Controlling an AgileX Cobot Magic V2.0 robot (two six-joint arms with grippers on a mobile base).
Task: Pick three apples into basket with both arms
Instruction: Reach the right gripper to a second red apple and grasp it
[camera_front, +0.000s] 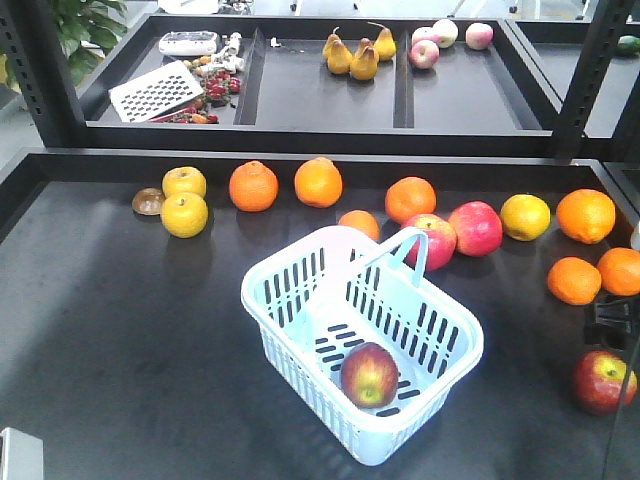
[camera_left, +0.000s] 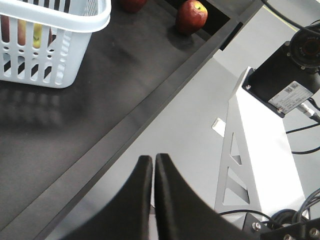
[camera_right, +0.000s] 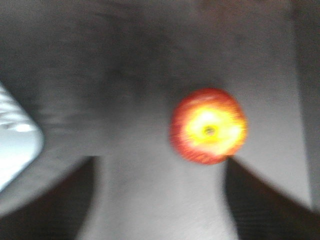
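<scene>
The pale blue basket (camera_front: 290, 285) stands mid-table and holds one dark red apple (camera_front: 369, 375). A second apple (camera_front: 603, 381) lies on the dark table at the far right. In the blurred right wrist view this apple (camera_right: 208, 126) lies just ahead of my right gripper (camera_right: 160, 200), which is open wide, and it is nearer the right finger (camera_right: 270, 200). My left gripper (camera_left: 153, 157) is shut on nothing and hangs off the table's front rim over the grey floor. From there I see the basket wall (camera_left: 55, 45) and two red apples on the table.
Two brighter pink-red apples (camera_front: 452, 235) sit behind the basket. Oranges (camera_front: 318, 182) and yellow citrus (camera_front: 184, 214) line the back and right. A black part of the right arm (camera_front: 610, 322) shows at the right edge. A raised rim (camera_left: 150, 115) borders the table.
</scene>
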